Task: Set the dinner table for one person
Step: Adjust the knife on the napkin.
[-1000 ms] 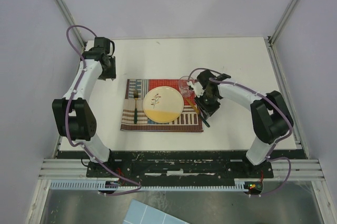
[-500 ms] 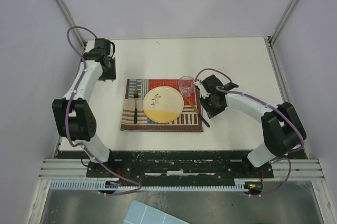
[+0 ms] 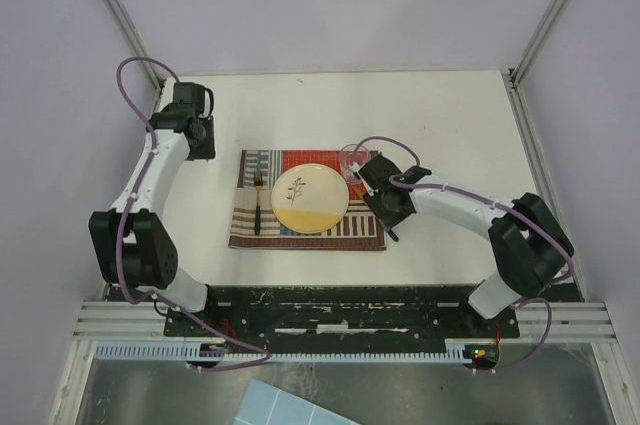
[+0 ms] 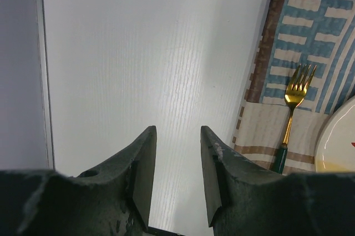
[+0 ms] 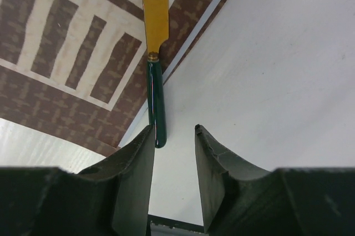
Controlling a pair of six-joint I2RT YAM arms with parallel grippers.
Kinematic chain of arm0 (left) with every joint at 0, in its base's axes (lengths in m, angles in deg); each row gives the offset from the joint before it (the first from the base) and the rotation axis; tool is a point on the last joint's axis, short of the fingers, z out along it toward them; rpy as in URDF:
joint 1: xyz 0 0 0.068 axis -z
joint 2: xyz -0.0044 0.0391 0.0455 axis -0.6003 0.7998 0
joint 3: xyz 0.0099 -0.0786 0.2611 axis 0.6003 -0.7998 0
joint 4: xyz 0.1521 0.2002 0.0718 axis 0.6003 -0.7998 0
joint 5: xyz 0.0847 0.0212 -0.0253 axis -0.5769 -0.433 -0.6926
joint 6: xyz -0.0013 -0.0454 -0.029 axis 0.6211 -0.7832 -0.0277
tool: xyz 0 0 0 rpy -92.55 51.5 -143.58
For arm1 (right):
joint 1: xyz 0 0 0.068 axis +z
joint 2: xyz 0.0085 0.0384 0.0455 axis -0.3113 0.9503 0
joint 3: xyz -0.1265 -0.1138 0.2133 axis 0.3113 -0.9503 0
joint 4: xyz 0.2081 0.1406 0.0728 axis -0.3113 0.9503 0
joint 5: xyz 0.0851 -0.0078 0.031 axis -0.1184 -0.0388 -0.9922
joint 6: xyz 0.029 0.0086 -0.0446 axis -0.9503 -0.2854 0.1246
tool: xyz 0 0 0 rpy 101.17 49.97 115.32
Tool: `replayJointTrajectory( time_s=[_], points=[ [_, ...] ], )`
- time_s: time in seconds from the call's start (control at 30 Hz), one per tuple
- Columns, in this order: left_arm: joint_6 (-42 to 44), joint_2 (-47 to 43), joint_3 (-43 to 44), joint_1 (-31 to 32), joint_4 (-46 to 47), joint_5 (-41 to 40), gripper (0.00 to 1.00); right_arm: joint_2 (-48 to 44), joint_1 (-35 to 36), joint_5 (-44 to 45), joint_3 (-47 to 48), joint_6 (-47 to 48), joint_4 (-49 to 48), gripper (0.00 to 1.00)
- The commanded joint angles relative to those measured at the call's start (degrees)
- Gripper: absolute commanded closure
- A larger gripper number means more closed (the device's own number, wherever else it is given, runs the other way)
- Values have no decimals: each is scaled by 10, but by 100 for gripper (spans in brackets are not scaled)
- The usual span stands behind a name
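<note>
The dinner table point(image 3: 300, 105) is a white top carrying a striped placemat point(image 3: 262, 228). On the mat lie a cream plate point(image 3: 311, 197) and, left of it, a gold fork point(image 3: 257, 203) with a green handle. A clear glass point(image 3: 351, 159) stands at the mat's far right corner. A gold knife point(image 5: 157, 97) with a green handle lies along the mat's right edge. My right gripper point(image 5: 173, 130) hangs open over the handle's end, its left finger beside it. My left gripper point(image 4: 177, 130) is open and empty over bare table, left of the fork point(image 4: 293, 103).
Metal frame rails point(image 3: 540, 145) run along the table's sides, and white walls close it in. In the left wrist view the table's left edge point(image 4: 43, 80) is close by. Both arm bases sit on the dark plate point(image 3: 340, 310) at the near edge.
My right gripper drew back from the glass, swung right, then came back left over the knife's handle. The left arm shifted slightly back and to the left.
</note>
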Motion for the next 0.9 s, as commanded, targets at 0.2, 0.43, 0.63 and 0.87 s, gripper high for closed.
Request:
replayJointTrajectory(
  time_s=[0.2, 0.43, 0.63, 0.87],
  points=[
    [29, -51, -16, -9, 26, -20, 56, 52, 43, 22, 52, -57, -2, 58],
    [30, -59, -18, -11, 24, -24, 56, 69, 73, 28, 42, -81, -44, 58],
    [32, -62, -16, -13, 20, -22, 56, 78, 73, 39, 48, -72, -37, 60],
    [27, -57, -14, -13, 21, -15, 56, 4, 73, 41, 22, -51, -20, 59]
  ],
)
